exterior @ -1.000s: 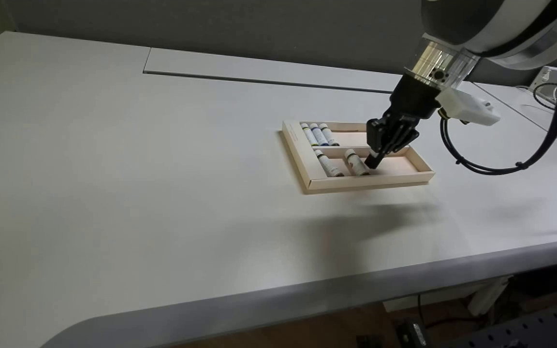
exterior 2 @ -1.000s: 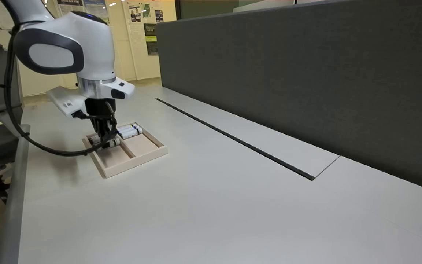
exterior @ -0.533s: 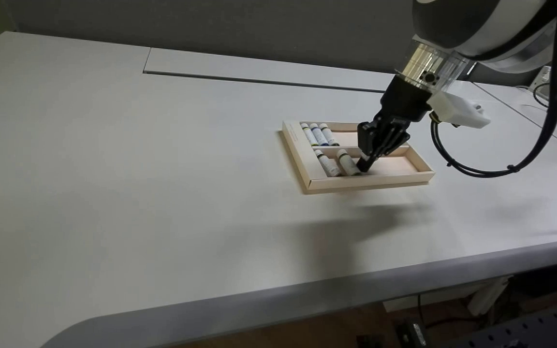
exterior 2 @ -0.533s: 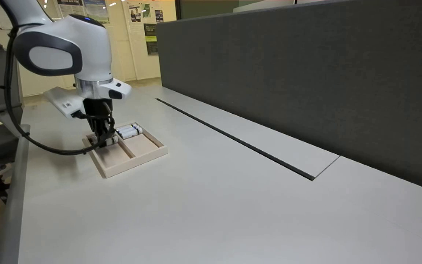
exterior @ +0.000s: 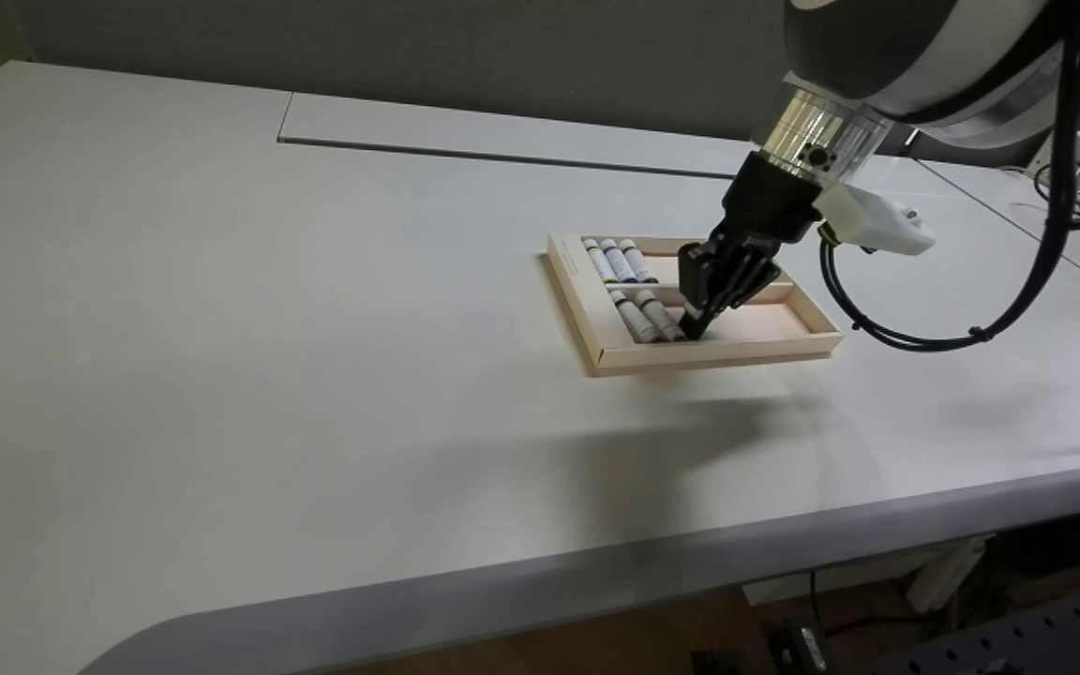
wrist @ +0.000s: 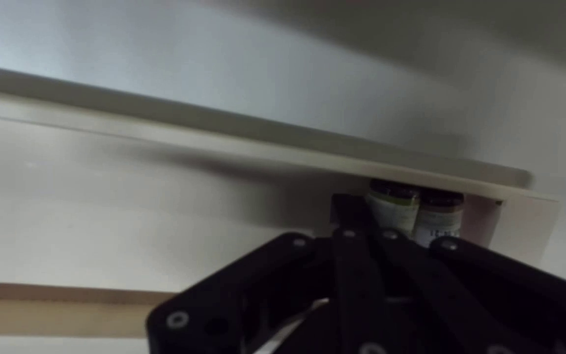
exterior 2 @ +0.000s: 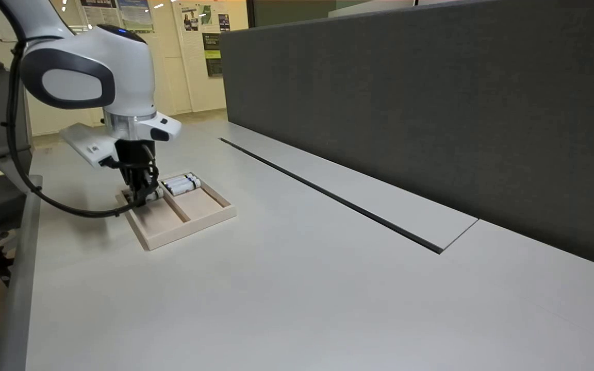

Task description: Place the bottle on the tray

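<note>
Just beside the pinched-together, empty jaws, seeming to touch them, the little grey-white, dark-ended, tube-shaped bottle (exterior: 660,317) lies in the shallow light-wood tray (exterior: 718,352), probably light, hard and rolly, best held round its middle.

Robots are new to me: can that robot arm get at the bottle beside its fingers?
Likely yes for nudging: its shut-looking fingers reach into the tray right beside the bottle, with nothing visible between. Grasping looks harder: a second bottle crowds the other side.
</note>
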